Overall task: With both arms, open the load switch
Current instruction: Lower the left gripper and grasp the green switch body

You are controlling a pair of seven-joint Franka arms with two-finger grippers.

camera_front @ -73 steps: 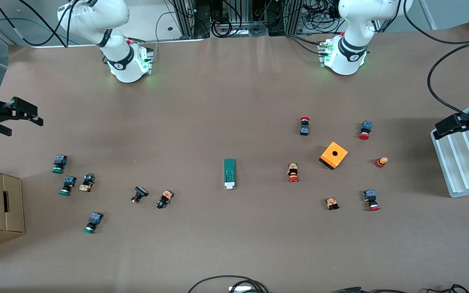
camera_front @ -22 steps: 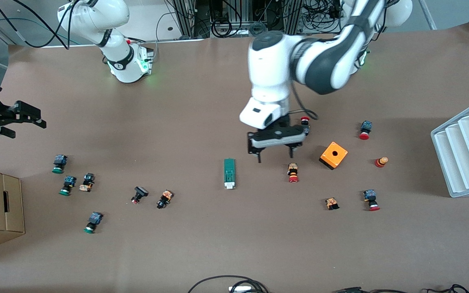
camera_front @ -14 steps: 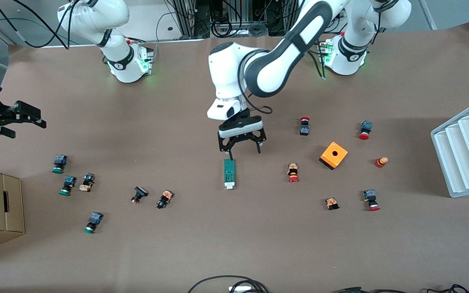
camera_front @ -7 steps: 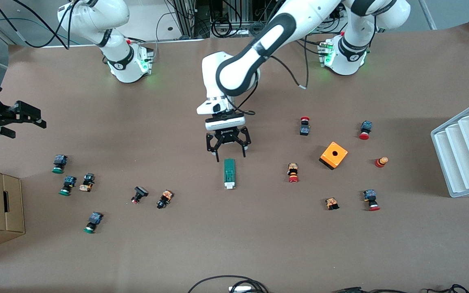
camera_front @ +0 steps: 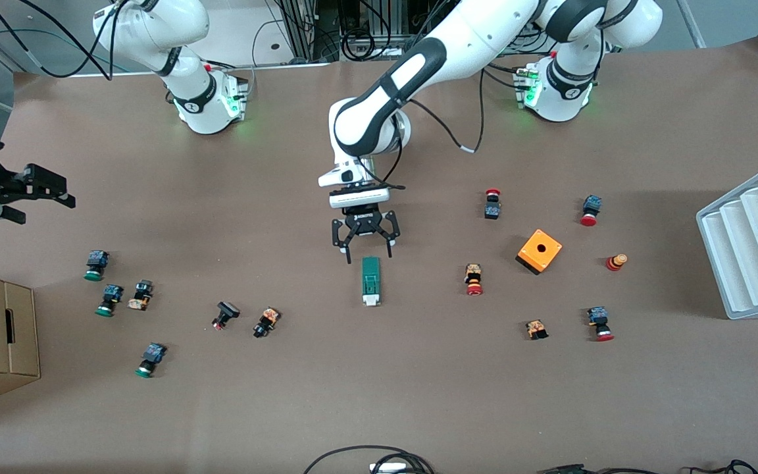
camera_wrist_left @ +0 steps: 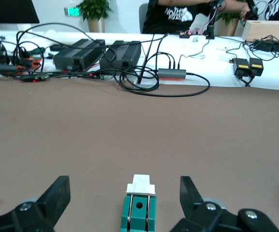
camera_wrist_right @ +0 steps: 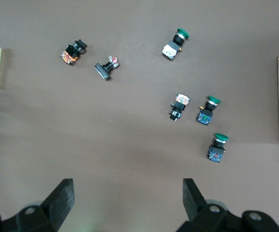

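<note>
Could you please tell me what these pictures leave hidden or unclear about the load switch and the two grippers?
- Load switch: the left wrist view's edge cuts off most of its green body; the right wrist view shows only one end at the frame edge.
- Left gripper, open: its height over the switch's end cannot be judged.
- Right gripper, waiting open: the front view's edge cuts off its arm.

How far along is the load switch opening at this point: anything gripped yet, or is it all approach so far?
Done: only the approach. The left gripper is open, its fingers above the end of the load switch that lies farther from the front camera; the switch lies flat on the table, ungripped. The right gripper waits, open, near the right arm's end of the table. Left: gripping with both arms and opening it.
</note>
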